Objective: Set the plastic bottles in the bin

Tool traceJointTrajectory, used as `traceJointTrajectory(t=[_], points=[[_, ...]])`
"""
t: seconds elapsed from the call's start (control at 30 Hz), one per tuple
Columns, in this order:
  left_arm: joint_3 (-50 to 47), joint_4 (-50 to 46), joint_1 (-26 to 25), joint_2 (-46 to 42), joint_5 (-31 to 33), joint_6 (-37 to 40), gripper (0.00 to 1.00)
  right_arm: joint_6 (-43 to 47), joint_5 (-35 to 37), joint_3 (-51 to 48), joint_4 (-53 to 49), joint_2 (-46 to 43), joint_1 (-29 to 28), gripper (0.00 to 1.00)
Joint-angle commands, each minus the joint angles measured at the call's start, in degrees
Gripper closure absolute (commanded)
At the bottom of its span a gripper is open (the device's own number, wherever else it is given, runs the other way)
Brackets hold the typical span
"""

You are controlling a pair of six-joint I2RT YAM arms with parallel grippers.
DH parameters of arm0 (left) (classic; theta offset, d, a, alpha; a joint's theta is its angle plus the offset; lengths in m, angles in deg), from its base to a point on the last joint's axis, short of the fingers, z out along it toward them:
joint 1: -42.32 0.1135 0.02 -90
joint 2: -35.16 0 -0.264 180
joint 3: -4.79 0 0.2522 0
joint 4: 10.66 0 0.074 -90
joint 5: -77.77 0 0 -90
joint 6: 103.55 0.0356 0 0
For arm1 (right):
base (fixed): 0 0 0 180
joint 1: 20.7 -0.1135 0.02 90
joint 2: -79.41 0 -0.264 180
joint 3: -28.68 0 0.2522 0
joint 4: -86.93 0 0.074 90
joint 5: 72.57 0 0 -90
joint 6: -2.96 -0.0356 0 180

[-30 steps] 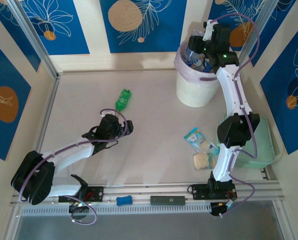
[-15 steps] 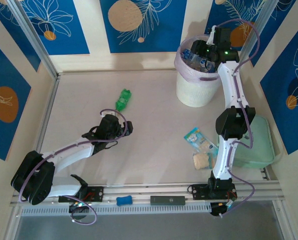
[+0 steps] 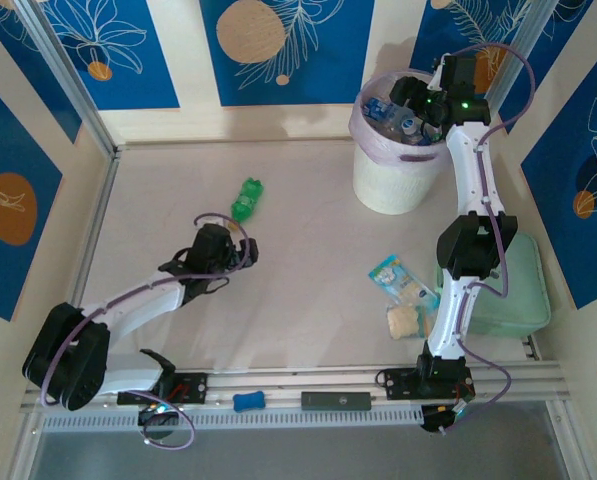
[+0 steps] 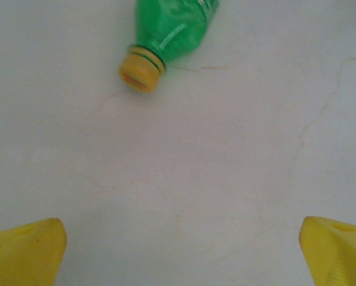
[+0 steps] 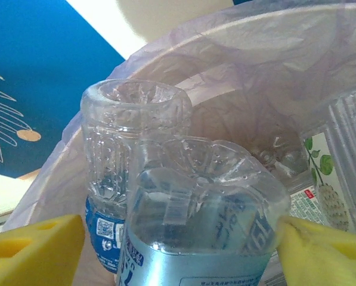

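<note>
Straight ahead of left end effector (image 4: 180, 253), green bottle (image 4: 172, 24).

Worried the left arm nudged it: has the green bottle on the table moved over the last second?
No. The green bottle lies in the same spot left of the bin; the open left end effector is short of it, not touching.

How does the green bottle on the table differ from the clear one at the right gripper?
The green bottle lies on its side on the table; the clear bottle sits inside the bin, base toward the right wrist camera. The green bottle shows a yellow cap; the clear bottle wears a blue label. Both are small plastic bottles.
</note>
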Motion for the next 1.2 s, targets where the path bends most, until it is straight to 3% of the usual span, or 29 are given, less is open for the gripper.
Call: traceJointTrajectory(t=[0.0,0.3,0.4,0.67,0.97,1.17], points=[[2.9,-0.5,4.0,-2.0,-1.7,4.0,0.00,1.9,2.4,-1.8,1.6,-6.8,-0.2,0.14],[8.7,1.7,12.4,4.2,-9.8,10.7,0.00,5.3,4.6,-25.5,13.3,-25.6,-2.6,0.04],[12.1,2.1,12.9,8.2,-12.3,13.7,0.00,4.9,1.7,-34.9,16.7,-31.8,-4.0,0.00],[24.1,-1.0,13.7,21.7,-16.5,20.6,0.00,1.3,-3.2,-58.8,24.3,-46.0,-9.9,0.01],[35.5,-5.9,13.7,34.5,-18.2,25.0,0.00,-3.4,2.1,-75.7,25.5,-55.6,-18.9,0.01],[40.4,-9.1,13.7,39.7,-18.0,25.9,0.00,-10.7,2.5,-85.7,32.5,-58.7,-22.1,0.01]])
